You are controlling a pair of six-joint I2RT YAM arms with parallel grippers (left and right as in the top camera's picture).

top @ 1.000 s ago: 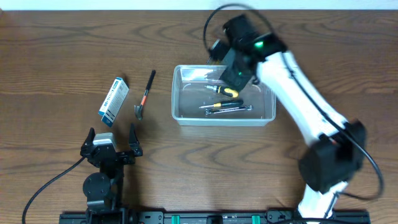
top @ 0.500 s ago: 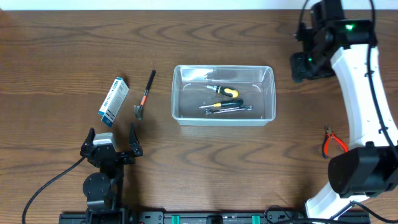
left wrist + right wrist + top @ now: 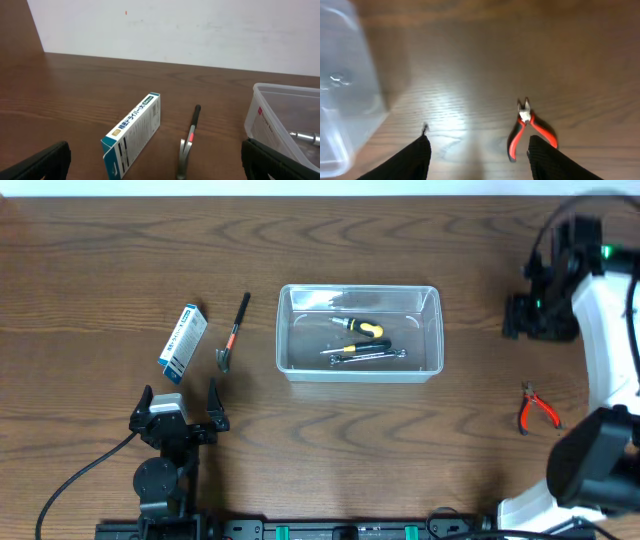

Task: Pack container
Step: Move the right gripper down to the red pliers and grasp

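The right arm (image 3: 608,340) is clad in white with black joints (image 3: 592,468). The left gripper (image 3: 180,389) is finished in black.

Dark wood-grain table (image 3: 90,250), plain white wall (image 3: 200,30) behind, soft glare (image 3: 451,116) on tabletop

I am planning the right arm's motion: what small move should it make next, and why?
Probably lower the right gripper toward the red pliers: its jaws stand open and empty, and the pliers lie on the table outside the container.
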